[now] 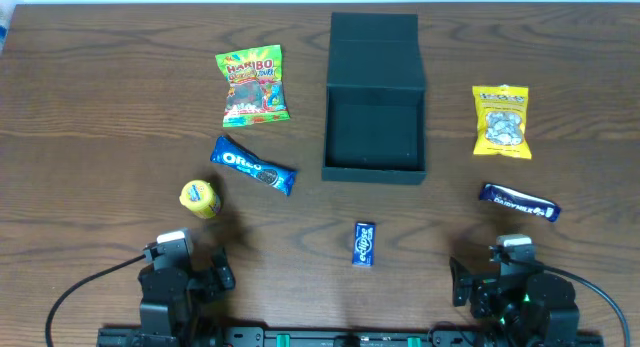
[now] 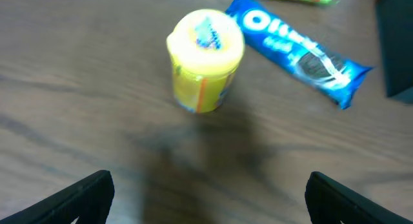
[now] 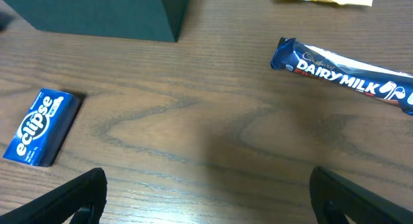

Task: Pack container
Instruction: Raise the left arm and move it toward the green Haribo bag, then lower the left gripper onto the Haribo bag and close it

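The container (image 1: pixel 374 173), a dark teal-black box, stands open at the table's middle back, its lid folded away and its inside bare. A corner of it shows in the right wrist view (image 3: pixel 97 14). My left gripper (image 2: pixel 210 179) hangs open over bare wood, short of a yellow cup (image 2: pixel 205 59) and an Oreo pack (image 2: pixel 300 53). My right gripper (image 3: pixel 208 174) is open too, with an Eclipse gum box (image 3: pixel 40 127) to its left and a Dairy Milk bar (image 3: pixel 345 75) ahead on the right. Both grippers (image 1: pixel 190 257) (image 1: pixel 490 265) sit near the front edge.
A Haribo bag (image 1: pixel 252 85) lies left of the container and a yellow snack packet (image 1: pixel 501 120) right of it. The Oreo pack (image 1: pixel 252 165), yellow cup (image 1: pixel 200 198), gum box (image 1: pixel 364 243) and Dairy Milk bar (image 1: pixel 518 202) are spread across the front half.
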`<control>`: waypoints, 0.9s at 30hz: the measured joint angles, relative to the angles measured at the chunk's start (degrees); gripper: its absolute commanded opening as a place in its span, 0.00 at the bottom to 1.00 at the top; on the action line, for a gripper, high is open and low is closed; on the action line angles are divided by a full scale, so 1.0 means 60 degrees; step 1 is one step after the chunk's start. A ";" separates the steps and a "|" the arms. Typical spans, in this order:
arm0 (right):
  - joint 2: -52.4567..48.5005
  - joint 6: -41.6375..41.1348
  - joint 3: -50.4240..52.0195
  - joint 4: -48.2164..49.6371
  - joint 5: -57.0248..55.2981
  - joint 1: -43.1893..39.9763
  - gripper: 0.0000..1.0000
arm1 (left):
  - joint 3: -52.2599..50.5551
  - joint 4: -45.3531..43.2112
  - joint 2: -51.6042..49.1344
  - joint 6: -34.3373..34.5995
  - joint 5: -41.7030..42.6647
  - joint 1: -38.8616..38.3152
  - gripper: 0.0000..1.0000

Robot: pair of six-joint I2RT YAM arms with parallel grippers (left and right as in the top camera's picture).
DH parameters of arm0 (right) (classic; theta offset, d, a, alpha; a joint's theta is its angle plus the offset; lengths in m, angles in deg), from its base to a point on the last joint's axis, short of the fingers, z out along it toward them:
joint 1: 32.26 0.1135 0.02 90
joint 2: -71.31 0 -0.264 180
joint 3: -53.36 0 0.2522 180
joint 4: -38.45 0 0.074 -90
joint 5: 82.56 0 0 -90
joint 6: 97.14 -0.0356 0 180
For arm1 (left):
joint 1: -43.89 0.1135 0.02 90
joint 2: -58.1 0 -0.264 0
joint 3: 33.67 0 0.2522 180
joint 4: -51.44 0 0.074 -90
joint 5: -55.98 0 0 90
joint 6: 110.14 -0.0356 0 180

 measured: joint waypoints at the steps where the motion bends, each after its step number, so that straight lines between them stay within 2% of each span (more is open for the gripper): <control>1: 0.0000 0.0000 0.0000 0.0000 0.0000 0.0000 0.99 | 0.0004 -0.0142 0.0000 0.0062 0.0117 0.0000 0.96; 9: 0.0000 0.0000 0.0000 0.0000 0.0000 0.0000 0.99 | 0.0000 -0.0889 -0.0007 0.0160 0.1413 0.0000 0.96; 14: 0.0000 0.0000 0.0000 0.0000 0.0000 0.0000 0.99 | 0.0280 -0.0903 -0.0546 0.0157 0.1716 0.0000 0.96; 22: 0.0004 0.0000 0.0004 0.0007 0.0000 0.0000 0.99 | 0.2670 -0.1173 -0.2878 -0.0251 0.1894 0.0000 0.96; 27: 0.0007 0.0000 0.0004 0.0000 0.0000 0.0000 0.99 | 0.4229 -0.1158 -0.5198 -0.0692 0.2317 0.0000 0.96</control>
